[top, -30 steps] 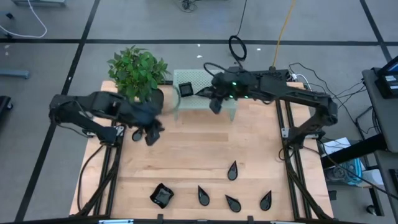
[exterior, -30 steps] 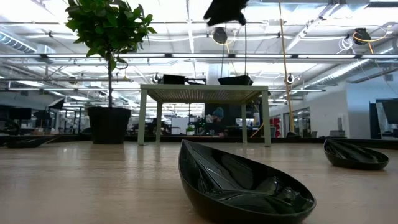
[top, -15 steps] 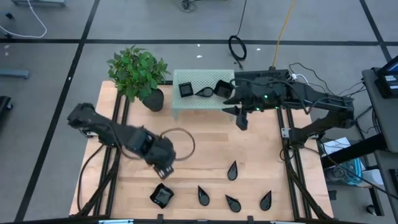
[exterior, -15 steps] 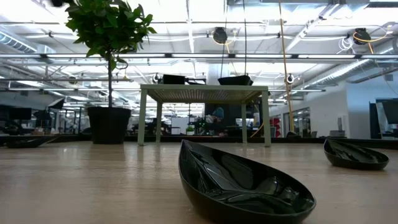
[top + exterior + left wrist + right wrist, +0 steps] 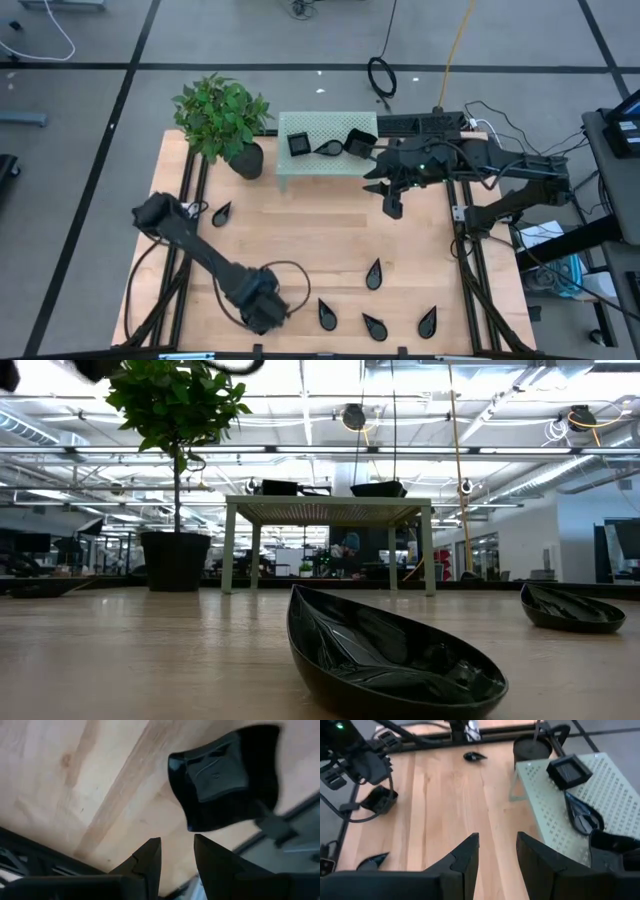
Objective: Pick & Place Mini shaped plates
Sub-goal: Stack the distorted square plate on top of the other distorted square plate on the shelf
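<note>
Hovering over the wavy-edged square plate (image 5: 225, 777) at the near edge of the tabletop (image 5: 320, 240), far from the pale green perforated shelf (image 5: 310, 165), the left hand (image 5: 175, 857) has its fingers a narrow gap apart and holds nothing. The likely trouble here is a bad bite: the plate is glossy, shallow and flared, so fingers closing on its rim could slip off or tip it, and it lies so close to the tabletop's edge that a nudge might push it over. The gap also looks small for anything but the rim.

The right hand (image 5: 495, 857), just beside the shelf's right end, is parted too and empty.

The shelf carries three plates: a flat square plate (image 5: 298, 143), a teardrop plate (image 5: 327, 149) and another dark plate (image 5: 357, 142) at its right end. Four teardrops (image 5: 373, 273) lie on the tabletop well away from the shelf, a fifth (image 5: 221, 212) nearer the plant pot (image 5: 248, 160).
</note>
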You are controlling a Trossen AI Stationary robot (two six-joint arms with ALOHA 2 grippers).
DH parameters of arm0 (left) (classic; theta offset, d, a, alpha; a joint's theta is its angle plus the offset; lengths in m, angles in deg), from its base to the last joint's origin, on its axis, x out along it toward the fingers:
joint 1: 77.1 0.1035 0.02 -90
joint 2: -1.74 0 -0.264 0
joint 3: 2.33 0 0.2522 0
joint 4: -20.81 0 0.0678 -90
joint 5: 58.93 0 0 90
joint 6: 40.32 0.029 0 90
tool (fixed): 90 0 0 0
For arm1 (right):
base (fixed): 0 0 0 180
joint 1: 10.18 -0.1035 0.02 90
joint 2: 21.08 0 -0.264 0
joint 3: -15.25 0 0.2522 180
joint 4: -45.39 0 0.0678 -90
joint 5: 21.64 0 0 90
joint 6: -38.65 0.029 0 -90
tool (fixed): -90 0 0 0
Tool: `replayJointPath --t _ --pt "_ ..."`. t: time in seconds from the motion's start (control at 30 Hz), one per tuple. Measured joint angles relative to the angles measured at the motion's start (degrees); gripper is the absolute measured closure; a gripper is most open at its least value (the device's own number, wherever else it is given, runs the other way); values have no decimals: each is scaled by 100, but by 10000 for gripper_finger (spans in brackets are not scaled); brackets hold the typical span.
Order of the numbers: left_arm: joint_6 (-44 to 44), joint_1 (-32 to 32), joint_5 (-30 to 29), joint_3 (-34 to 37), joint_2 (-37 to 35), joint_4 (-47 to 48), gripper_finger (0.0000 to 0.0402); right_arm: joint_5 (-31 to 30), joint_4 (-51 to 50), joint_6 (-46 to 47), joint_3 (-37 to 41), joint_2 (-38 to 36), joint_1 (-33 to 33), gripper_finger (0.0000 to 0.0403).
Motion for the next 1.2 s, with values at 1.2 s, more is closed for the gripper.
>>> replayJointPath --t 1.2 --pt "32 218 284 492 392 -956 282 20 363 20 478 -11 0 284"
